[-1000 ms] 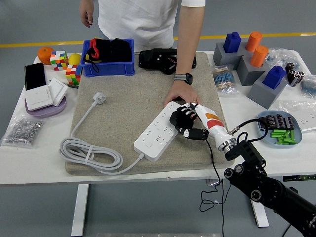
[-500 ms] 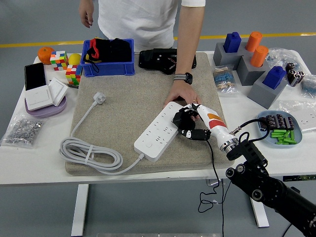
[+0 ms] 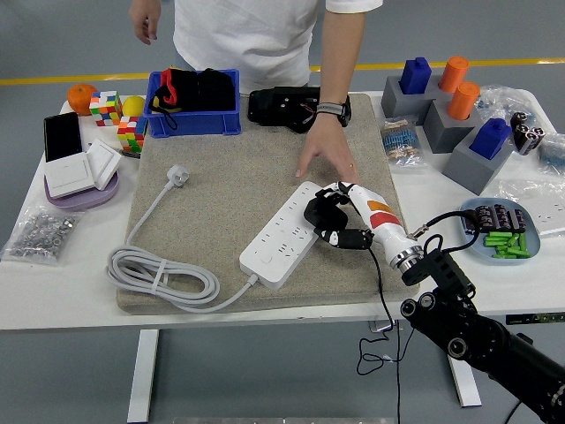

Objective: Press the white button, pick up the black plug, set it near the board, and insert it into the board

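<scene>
Now the person's hand [image 3: 327,159] has lifted off the board [image 3: 287,233].

A white power strip [image 3: 287,234] with white cord [image 3: 159,274] lies on a beige mat [image 3: 221,168]; at ten o'clock, a blue bin [image 3: 194,119] and multicoloured cubes [image 3: 106,108].

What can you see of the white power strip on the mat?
The white power strip is a long, flat bar that looks like plastic, with rows of socket holes along its top. It lies diagonally on the beige mat, its near end toward the mat's front edge. From that end a white cable loops in a coil at the left and runs up to a white plug lying unplugged on the mat. The right hand is over its far end, fingers curled. The person's hand hovers just beyond, apart from it.
</scene>
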Robot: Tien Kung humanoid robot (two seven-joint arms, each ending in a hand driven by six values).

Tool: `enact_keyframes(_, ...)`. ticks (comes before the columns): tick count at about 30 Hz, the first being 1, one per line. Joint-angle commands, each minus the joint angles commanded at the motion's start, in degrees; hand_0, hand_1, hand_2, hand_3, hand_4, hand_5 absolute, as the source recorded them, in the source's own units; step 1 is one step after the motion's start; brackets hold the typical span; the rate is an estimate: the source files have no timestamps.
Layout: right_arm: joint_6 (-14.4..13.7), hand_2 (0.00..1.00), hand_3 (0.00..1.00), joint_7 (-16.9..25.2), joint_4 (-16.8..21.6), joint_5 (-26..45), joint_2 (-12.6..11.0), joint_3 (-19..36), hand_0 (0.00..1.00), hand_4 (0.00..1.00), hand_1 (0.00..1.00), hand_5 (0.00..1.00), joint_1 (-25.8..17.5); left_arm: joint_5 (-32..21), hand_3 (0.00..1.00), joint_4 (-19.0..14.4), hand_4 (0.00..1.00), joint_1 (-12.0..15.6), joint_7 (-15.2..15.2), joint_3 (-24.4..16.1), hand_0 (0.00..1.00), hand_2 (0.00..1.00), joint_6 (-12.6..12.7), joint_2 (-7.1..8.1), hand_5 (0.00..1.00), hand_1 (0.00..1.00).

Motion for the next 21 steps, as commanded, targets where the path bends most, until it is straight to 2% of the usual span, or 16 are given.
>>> enact_keyframes(14, -0.12, 0.490, 0.583, -0.37, -1.97, -0.21, 0.00, -0.02, 0.538, 0.819, 0.461, 0.027, 0.95, 0.21, 0.646, 0.00, 0.560, -0.03, 0.01, 0.01, 0.693, 0.642, -0.06, 0.06, 0.172, 0.666)
enact_keyframes(21, 0.08, 0.491, 0.583, -0.64, -1.45, -0.02, 0.00, -0.68, 0.536, 0.811, 0.463, 0.026, 0.84, 0.13, 0.647, 0.00, 0.559, 0.03, 0.00, 0.05, 0.691, 0.642, -0.03, 0.04, 0.173, 0.666)
